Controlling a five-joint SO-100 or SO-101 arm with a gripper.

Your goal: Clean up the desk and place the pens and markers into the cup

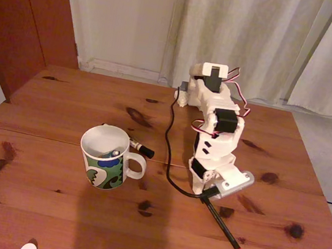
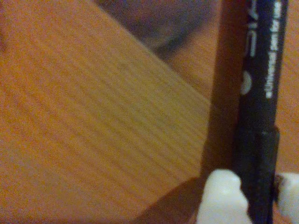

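Fixed view, nearest first: long black pen [image 1: 224, 223] lies diagonally on the desk [image 1: 47, 219] at front right, pink-red tip toward the front edge, its upper end inside the gripper [image 1: 206, 198]. Gripper is down at the tabletop, white fingers either side of the pen. Wrist view confirms it: the pen [image 2: 259, 116] runs top to bottom at the right, white print on the barrel, and the white fingertips [image 2: 219, 196] bracket it at the bottom edge, so the jaws pinch the pen. The desk [image 2: 93, 116] under it shows blurred wood grain. Left of the arm, the cup [image 1: 107, 158] stands upright near the desk's middle seam, handle pointing right, green/blue/black swirl facing the camera. Something bluish with a light tip sits inside it; can't tell which item. Just behind the cup, the black-capped marker [image 1: 141, 147] lies flat on the wood, cap end to the right. A black cable [image 1: 169, 138] runs from the arm base [image 1: 212, 84] at the back of the desk forward toward the gripper. Behind the desk: white curtains [image 1: 259, 32] and a reddish-brown door [image 1: 27, 12] at left.
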